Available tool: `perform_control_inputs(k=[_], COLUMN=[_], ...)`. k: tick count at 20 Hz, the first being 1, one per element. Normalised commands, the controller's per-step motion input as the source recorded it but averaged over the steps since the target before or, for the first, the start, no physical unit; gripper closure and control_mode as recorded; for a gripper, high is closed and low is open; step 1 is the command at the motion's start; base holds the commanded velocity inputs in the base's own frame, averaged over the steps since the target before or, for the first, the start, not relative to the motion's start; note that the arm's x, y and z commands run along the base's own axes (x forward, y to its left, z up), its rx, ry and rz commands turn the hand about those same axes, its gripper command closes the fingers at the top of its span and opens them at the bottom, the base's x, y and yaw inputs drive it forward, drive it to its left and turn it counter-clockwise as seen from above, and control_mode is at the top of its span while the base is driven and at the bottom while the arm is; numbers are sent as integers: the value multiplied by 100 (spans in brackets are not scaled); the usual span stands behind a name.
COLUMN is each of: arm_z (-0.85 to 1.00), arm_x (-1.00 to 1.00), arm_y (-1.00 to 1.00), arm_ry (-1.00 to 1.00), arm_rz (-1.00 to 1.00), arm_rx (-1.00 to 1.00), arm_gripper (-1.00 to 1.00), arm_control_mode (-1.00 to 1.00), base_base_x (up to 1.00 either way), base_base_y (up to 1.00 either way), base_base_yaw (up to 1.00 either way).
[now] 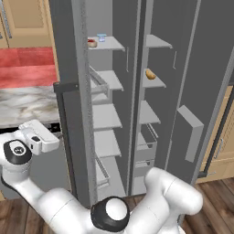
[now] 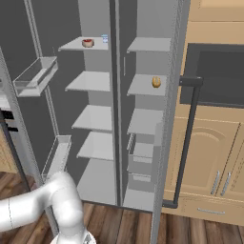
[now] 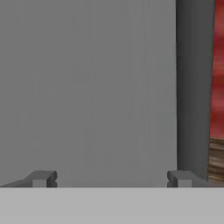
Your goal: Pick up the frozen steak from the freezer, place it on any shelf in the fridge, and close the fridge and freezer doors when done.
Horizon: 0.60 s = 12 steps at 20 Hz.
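the gripper (image 3: 112, 178) gapes wide and empty at the fridge door (image 3: 87, 87) (steak (image 2: 87, 43) already on the fridge's top shelf); it should push flat and steadily shut.

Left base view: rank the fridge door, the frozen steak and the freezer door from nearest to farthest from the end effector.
From the end effector, low at the left:
1. Fridge door, directly in front of it, at the left.
2. Frozen steak, on the top shelf of the fridge, above and to the right.
3. Freezer door, swung open at the far right.
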Motion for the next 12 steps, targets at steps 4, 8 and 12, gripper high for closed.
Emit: perform_control_inputs(k=[4,8,12], arm_z=[0,0,0], arm_x=[52,65,75], arm_y=[-96,-96,-92], arm_ry=[0,0,0], arm_rz=[-7,-5,-3], arm_rx=[1,0,0], arm_gripper=[-100,-100,-100], arm_control_mode=[-100,-100,-100], base_base_x=[0,0,0], base_base_y=[0,0,0], base_base_yaw=[0,0,0])
